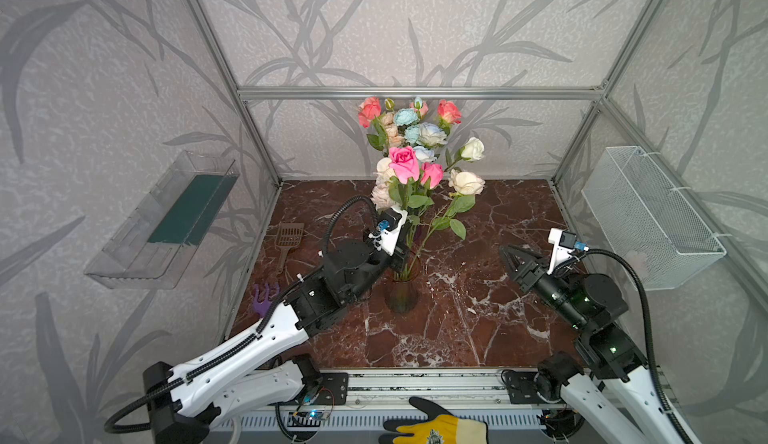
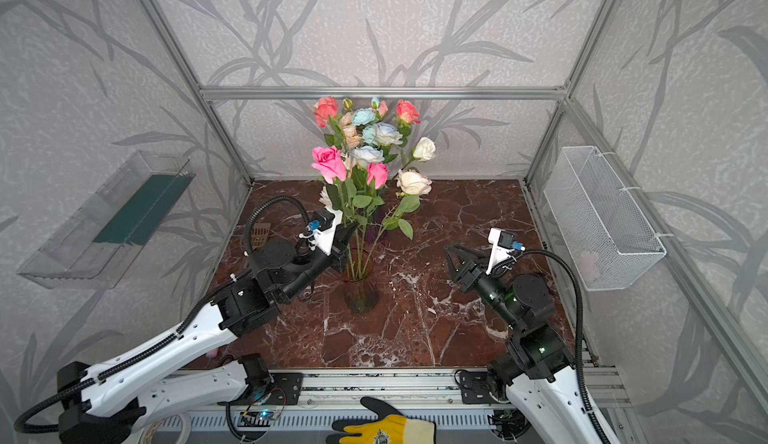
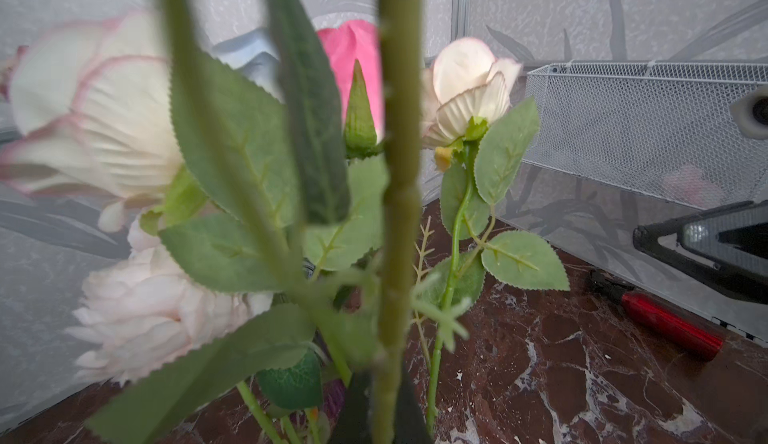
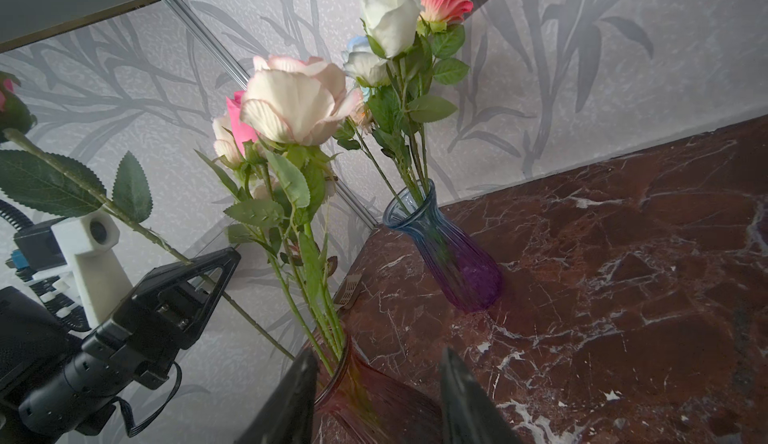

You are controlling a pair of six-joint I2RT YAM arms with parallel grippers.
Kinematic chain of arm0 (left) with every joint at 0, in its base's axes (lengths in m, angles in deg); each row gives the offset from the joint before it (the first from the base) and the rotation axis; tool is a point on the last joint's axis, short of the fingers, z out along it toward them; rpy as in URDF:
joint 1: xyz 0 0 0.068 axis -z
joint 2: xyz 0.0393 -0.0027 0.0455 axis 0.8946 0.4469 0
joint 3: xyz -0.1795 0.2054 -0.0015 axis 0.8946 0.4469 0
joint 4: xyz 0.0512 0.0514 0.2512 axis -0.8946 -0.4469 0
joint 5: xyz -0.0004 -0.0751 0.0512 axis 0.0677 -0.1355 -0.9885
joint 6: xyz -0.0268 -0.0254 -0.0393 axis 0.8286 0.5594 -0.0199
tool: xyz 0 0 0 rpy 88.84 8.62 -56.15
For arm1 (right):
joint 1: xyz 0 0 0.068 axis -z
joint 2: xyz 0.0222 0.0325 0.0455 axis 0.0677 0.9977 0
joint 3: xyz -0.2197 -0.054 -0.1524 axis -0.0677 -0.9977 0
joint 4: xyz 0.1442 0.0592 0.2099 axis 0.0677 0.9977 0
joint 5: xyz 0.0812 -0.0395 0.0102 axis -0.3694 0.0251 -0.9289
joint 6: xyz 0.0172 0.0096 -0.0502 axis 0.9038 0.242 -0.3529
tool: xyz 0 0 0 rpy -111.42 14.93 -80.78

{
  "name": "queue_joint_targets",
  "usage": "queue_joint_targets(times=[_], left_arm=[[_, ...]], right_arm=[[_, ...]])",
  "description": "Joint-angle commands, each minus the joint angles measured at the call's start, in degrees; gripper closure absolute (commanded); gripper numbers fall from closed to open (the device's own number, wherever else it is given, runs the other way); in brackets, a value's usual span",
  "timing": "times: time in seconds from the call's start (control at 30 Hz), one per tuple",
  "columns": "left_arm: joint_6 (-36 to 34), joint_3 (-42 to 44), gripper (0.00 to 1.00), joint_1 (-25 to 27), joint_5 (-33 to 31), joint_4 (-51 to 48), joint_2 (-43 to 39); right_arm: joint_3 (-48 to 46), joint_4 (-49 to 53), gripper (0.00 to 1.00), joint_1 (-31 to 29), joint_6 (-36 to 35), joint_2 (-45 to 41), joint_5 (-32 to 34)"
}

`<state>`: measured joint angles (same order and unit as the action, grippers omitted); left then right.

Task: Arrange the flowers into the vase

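1. Left gripper point(image 4: 226, 257) clamped on the stem of the pink rose point(image 1: 404, 163), just above the red vase point(image 1: 401, 294); can't tell if the stem end is inside.
2. Right gripper point(image 1: 508, 257) half open, empty, right of that vase.
3. Other flowers point(image 1: 415, 130) stand in the red vase and the blue-purple vase point(image 4: 449, 254) behind it, on the marble surface point(image 1: 478, 317).

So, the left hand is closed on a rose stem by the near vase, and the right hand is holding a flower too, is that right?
Not quite. The right hand holds nothing: in a top view its jaws stand open and empty. The left hand is indeed closed on a rose stem by the near vase, as the right wrist view shows.
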<state>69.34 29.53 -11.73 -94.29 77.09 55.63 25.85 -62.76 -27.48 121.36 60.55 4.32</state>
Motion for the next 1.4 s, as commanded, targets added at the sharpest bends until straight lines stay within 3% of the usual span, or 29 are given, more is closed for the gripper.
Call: queue_joint_targets(times=[0.0, 0.13, 0.2, 0.3, 0.33, 0.6, 0.77, 1.0, 1.07, 1.17, 1.23, 1.37], left_arm=[[0.3, 3.7, 1.0, -0.1, 1.6, 3.0, -0.5], [1.0, 5.6, 1.0, -0.1, 2.4, 4.8, -0.5], [1.2, 6.2, 0.83, -0.1, 2.4, 5.1, -0.9], [1.6, 7.2, 0.8, -0.2, 1.7, 5.3, -2.6], [1.7, 7.7, 0.74, -0.1, 1.3, 5.5, -3.3], [2.5, 9.7, 0.74, -0.1, -0.5, 4.4, -6.8], [5.1, 11.0, 0.55, -0.1, -1.3, 2.8, -10.2], [7.4, 11.4, 0.49, -0.1, -3.2, -3.6, -17.8], [8.1, 11.6, 0.5, -0.1, -5.2, -5.2, -19.6], [12.3, 13.2, 0.52, -0.1, -13.7, -7.5, -22.1], [18.6, 15.3, 0.53, -0.2, -21.7, -10.4, -23.4], [33.2, 19.8, 0.58, -1.3, -28.9, -19.2, -24.9]], right_arm=[[0.2, -1.9, 0.52, -0.2, -1.0, -1.0, 0.3], [1.0, -0.6, 0.52, -0.2, -1.9, -1.5, 0.4], [1.0, -0.1, 0.52, -0.2, -2.0, -1.7, 0.4], [0.8, 0.0, 0.52, -0.2, -1.9, -1.7, 0.4], [0.7, 0.0, 0.52, -0.2, -1.8, -1.8, 0.4], [0.9, -0.3, 0.52, -0.2, -1.4, -0.6, -0.1], [1.6, 1.3, 0.52, -0.2, -1.9, -0.3, -0.2], [2.2, 2.8, 0.52, -0.2, -2.3, 0.7, -0.7], [2.3, 2.8, 0.52, -0.2, -2.3, 1.0, -0.9], [2.5, 3.2, 0.52, -0.2, -2.2, 1.5, -1.2], [2.5, 3.4, 0.52, -0.2, -2.1, 1.4, -1.2], [2.5, 4.4, 0.52, -0.2, -2.4, 0.7, -1.0]])
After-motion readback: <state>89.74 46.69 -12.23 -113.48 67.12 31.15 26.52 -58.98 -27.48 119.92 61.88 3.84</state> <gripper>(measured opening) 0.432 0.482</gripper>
